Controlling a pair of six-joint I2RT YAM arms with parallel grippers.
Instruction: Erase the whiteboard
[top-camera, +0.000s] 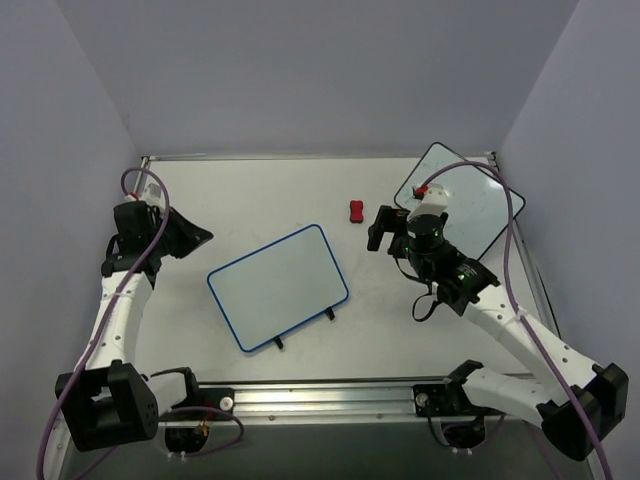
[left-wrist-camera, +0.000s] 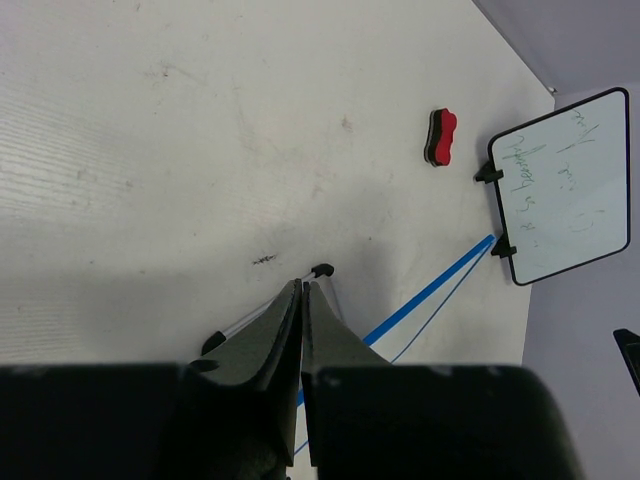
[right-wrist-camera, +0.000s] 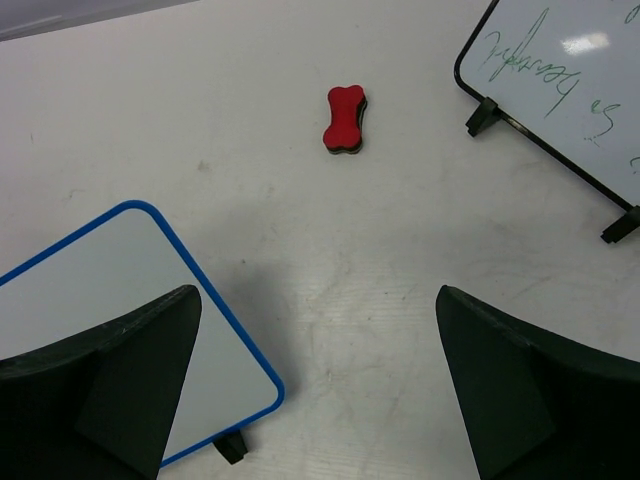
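Nearest your arm bases, the whiteboard (top-camera: 278, 288) lies at the middle of the bench (top-camera: 250, 190), turned so that its long sides run from near-left to far-right. You see a rectangular, plain white face inside a thin blue rim with rounded corners. Two small black feet (top-camera: 278, 343) jut from the near long edge. Your left claw (left-wrist-camera: 302, 292) is clenched on nothing, its fingers pressed together, and hangs to the left of the board, apart from it. Your right claw (right-wrist-camera: 318, 310) stands released, jaws spread wide, hovering just beside the board's far-right corner without touching it. Farther out, a red bone-shaped eraser (right-wrist-camera: 345, 119) with a dark underside lies alone on the bench, between the two boards. Farthest, at the right back corner, a black-rimmed whiteboard (top-camera: 480, 205) bears faint green writing.
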